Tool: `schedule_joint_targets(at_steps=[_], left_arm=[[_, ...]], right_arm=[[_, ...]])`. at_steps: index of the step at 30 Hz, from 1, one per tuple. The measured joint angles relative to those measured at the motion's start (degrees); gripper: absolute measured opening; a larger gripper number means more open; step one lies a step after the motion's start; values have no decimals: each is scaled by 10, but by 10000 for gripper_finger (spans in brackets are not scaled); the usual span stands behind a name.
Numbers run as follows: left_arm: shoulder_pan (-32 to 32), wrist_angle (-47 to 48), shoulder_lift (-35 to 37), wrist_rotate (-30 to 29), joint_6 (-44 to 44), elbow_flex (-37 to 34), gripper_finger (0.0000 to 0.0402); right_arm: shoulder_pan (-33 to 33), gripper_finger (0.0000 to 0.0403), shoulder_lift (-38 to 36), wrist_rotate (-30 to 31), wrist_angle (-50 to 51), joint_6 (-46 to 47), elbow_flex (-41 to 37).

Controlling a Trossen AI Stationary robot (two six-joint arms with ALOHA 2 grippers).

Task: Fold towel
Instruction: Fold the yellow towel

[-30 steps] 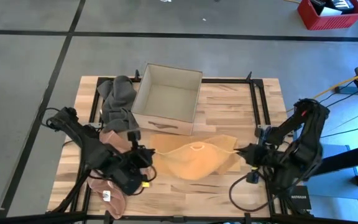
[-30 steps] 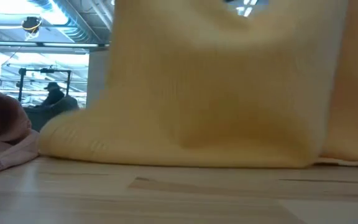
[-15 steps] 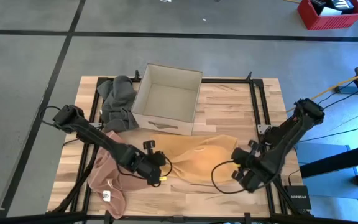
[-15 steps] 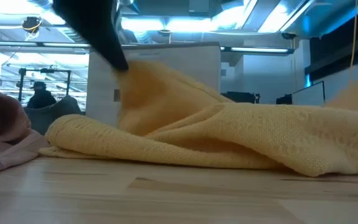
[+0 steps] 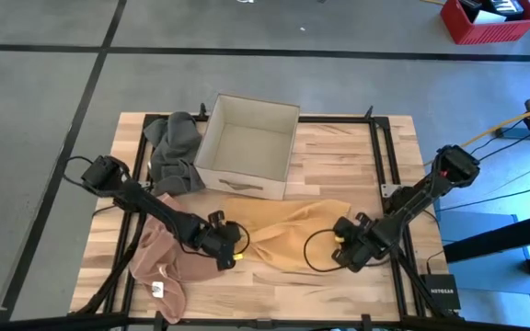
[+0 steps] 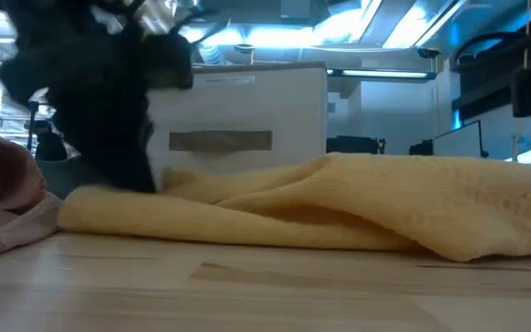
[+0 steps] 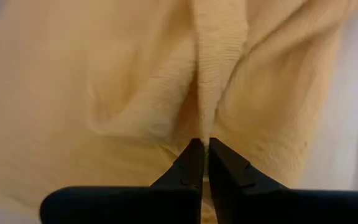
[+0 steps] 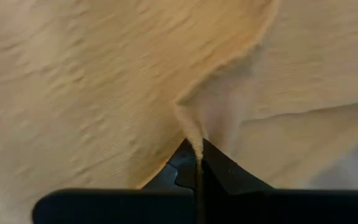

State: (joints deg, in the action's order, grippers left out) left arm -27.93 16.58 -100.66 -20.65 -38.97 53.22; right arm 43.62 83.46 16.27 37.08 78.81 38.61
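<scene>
The yellow towel (image 5: 288, 232) lies bunched in loose folds on the wooden table (image 5: 339, 147), in front of the cardboard box (image 5: 247, 145). In the low view the towel (image 6: 339, 198) rests on the tabletop along its whole length. My left gripper (image 5: 236, 250) is shut on the towel's left end. My right gripper (image 5: 339, 242) is shut on its right end. Both stand low over the table. My left gripper pinches a raised fold (image 7: 205, 121) at the towel's left end between its two shut fingers (image 7: 188, 168). It slants down from the table's left. The towel lies slack on the table beyond the fingers. My right gripper pinches a peak of the towel's edge (image 8: 191, 127) at its right end between its two shut fingers (image 8: 219, 168). It points steeply down. The cloth spreads slack on the table around the fingers.
A pink cloth (image 5: 159, 262) lies heaped at the near left, close to my left arm. A grey cloth (image 5: 175, 149) lies left of the box. Black rails (image 5: 380, 152) run along the table's sides. A red crate (image 5: 486, 20) stands on the floor beyond.
Both grippers have come down toward the table and tipped more steeply downward, staying shut on the towel. They have also drawn a little closer together. The towel, which hung from them, has sunk and now lies slack in folds on the table.
</scene>
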Motion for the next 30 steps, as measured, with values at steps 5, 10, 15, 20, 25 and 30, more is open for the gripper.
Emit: schedule_joint_targets(at_steps=[5, 10, 15, 20, 25, 30], left_arm=[[-22, -85, -43, 42, -27, -2, 4], [-48, -174, -65, 122, -32, -2, 4], [-67, -143, -65, 159, -63, 21, 4], [-68, -126, -68, 209, -16, 56, 4], [-78, -64, -36, 202, 37, 134, 4], [-93, 95, 24, 92, 113, 249, 4]], right_arm=[[30, 7, 4, -14, -82, 4, -6], [66, 7, 20, -56, -171, 21, -6], [104, 7, 54, -110, -279, 51, -3], [133, 4, 83, -143, -265, 34, 46], [151, 3, 70, -109, -109, -8, 166], [166, 3, 58, 26, 123, -86, 350]])
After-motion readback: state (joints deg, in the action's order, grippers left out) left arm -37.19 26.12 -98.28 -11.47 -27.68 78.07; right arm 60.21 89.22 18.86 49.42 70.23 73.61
